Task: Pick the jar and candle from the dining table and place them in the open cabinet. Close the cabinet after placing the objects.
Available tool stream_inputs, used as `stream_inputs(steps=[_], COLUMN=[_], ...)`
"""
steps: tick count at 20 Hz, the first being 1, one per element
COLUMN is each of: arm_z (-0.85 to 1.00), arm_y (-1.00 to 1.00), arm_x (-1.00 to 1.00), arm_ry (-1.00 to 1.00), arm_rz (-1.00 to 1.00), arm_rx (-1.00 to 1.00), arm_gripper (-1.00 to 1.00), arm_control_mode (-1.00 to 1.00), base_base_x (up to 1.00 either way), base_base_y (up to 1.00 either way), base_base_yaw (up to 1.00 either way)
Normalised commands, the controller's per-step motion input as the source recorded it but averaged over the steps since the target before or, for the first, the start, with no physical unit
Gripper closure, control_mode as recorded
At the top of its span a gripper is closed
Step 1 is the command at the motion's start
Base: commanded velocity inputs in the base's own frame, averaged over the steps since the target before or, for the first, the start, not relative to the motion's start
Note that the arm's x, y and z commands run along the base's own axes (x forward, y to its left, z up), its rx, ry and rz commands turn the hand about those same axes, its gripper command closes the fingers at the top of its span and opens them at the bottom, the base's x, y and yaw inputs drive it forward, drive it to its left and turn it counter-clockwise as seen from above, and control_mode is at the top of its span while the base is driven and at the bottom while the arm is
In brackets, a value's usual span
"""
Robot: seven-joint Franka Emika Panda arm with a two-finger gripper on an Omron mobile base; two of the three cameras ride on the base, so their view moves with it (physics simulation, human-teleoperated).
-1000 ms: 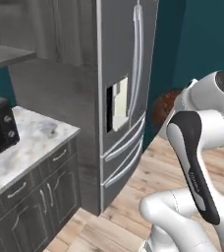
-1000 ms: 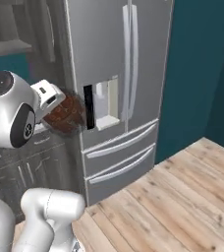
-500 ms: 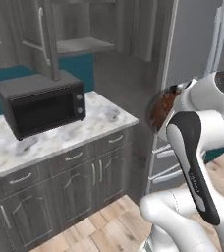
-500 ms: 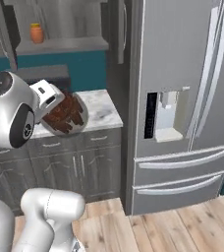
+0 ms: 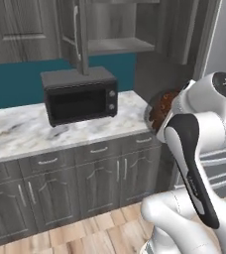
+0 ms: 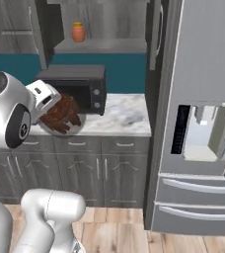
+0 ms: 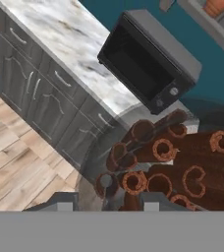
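Observation:
My gripper (image 6: 53, 106) is shut on the jar (image 6: 61, 115), a round glass jar full of reddish-brown sticks, held up at chest height beside the arm. The jar (image 5: 159, 109) shows dark against the arm's white shoulder, and close up the jar (image 7: 168, 162) lies between my fingertips (image 7: 60, 202). The cabinet (image 6: 100, 45) hangs above the microwave, its grey shelf exposed. Its door (image 5: 81, 34) stands open, edge-on, with a silver bar handle. The candle and the dining table are out of view.
A black microwave (image 5: 80, 96) sits on the marble counter (image 5: 16, 131) over dark base cabinets (image 5: 60, 183). A small orange bottle (image 6: 78, 32) stands on the cabinet shelf. A steel fridge (image 6: 203, 118) rises at the right. Wood floor lies below.
The whole picture has swung from the fridge to the microwave counter and open cabinet, so the base has turned. The jar stays in my gripper in the same pose.

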Motion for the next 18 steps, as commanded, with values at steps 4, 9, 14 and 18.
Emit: stream_inputs(steps=[4, 9, 14, 18], arm_z=[0.00, 0.00, 0.00, 0.00], arm_y=[0.00, 0.00, 0.00, 0.00], arm_x=[0.00, 0.00, 0.00, 0.00], arm_ry=[0.00, 0.00, 0.00, 0.00], arm_rz=[0.00, 0.00, 0.00, 0.00], arm_rx=[0.00, 0.00, 0.00, 0.00], arm_gripper=[1.00, 1.00, 1.00, 1.00], arm_control_mode=[1.00, 1.00, 1.00, 1.00], base_base_x=[0.00, 0.08, 0.16, 0.31], base_base_y=[-0.96, -0.34, 0.09, -0.04], base_base_yaw=[0.30, 0.23, 0.20, 0.16])
